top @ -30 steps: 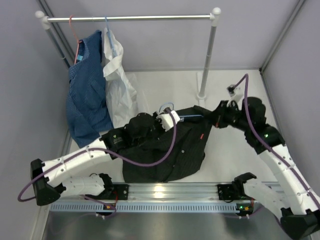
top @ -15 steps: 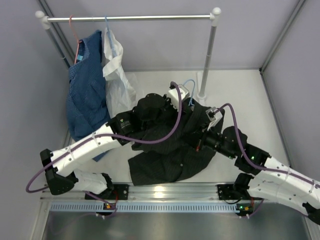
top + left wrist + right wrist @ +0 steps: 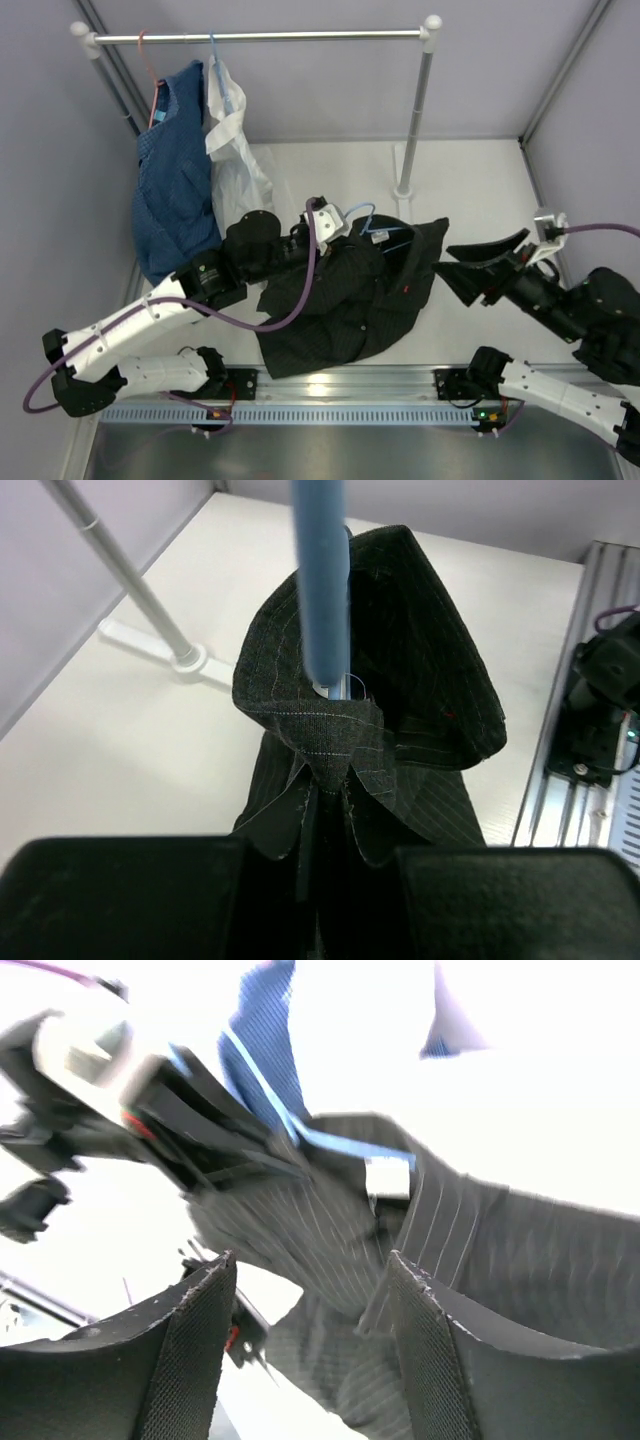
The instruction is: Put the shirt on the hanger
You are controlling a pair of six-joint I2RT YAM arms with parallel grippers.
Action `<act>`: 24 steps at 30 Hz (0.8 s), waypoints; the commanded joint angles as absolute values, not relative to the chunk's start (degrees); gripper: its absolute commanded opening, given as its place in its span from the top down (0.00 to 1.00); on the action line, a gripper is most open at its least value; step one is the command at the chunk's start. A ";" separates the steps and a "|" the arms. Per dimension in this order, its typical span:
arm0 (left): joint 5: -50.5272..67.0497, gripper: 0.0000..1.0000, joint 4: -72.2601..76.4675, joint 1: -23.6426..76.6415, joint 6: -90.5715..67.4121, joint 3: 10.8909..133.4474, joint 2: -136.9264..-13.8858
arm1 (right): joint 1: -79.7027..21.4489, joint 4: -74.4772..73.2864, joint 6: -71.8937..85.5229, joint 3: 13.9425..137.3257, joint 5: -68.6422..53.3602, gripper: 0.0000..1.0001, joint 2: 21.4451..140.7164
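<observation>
The shirt [image 3: 350,300] is black with faint pale pinstripes and a tiny red tag. The hanger [image 3: 322,580] is light blue. On the silver rail [image 3: 300,36] hang a blue patterned garment [image 3: 175,200], an orange-red hanger [image 3: 150,70] and a white shirt [image 3: 235,150]. The counter [image 3: 480,190] is off-white, the right hand [image 3: 475,268] black, the arms [image 3: 130,325] white.

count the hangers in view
3. Orange-red hanger on the rail, under the blue garment; light-blue hanger beside it, carrying the white shirt; third hanger in the black shirt's collar. Cloth may hide others.
</observation>
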State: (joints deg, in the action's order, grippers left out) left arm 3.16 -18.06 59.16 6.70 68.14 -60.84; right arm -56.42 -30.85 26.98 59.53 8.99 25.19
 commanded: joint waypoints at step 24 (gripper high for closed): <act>40.70 1.00 -13.26 59.06 3.60 71.80 -66.53 | -57.30 -21.71 4.83 65.57 -25.23 1.00 41.40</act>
State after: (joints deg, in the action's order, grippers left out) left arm 39.31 -16.80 59.09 4.32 68.62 -66.19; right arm -56.49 -28.10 5.45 66.06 -22.85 42.72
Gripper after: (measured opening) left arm 0.135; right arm 0.046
